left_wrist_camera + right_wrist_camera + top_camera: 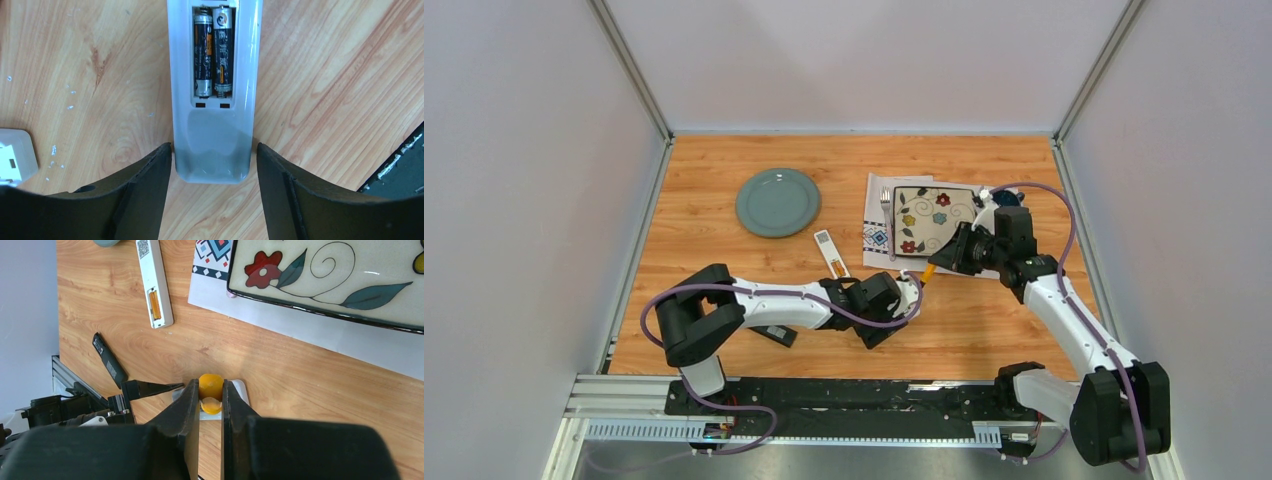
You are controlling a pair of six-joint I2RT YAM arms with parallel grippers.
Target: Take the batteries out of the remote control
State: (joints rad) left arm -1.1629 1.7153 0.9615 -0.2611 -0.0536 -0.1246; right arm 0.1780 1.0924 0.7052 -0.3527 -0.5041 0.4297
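Remote control [215,140]: white, lying back-up on the wooden table [75,75], battery bay uncovered, near end set between the left fingers [145,195].
Batteries [223,55]: 2 slim dark cells with gold markings, side by side in the bay of the remote control, both seated. Spring at the far end of the left cell, spring at the near end of the right cell.
Left gripper [214,150]: jaws spread to either side of the remote control's near end, fingertips right at its 2 long edges. Pressing or merely flanking, cannot tell.
Right gripper [210,390]: clenched on the orange handle of the screwdriver, raised well above the table, just beside the left gripper in the top view.
Screwdriver [929,271]: orange-handled, slanting down from the right gripper toward the left gripper. Tip hidden.
Second remote [829,252]: white, well apart from both grippers, below the teal plate, 1 orange cell showing in its open bay in the right wrist view.
Black remote [110,360]: slim, dark, flat on the table near the left arm.
Teal plate [777,201]: round, at the far left of the table.
Floral plate [934,215]: square, cream with red, yellow and blue flowers, resting on a white patterned cloth [874,238], just behind the right gripper.
Fork [886,208]: on the cloth, just left of the floral plate.
End of the second remote: at the left edge of the left wrist view, on the table, apart from the remote control.
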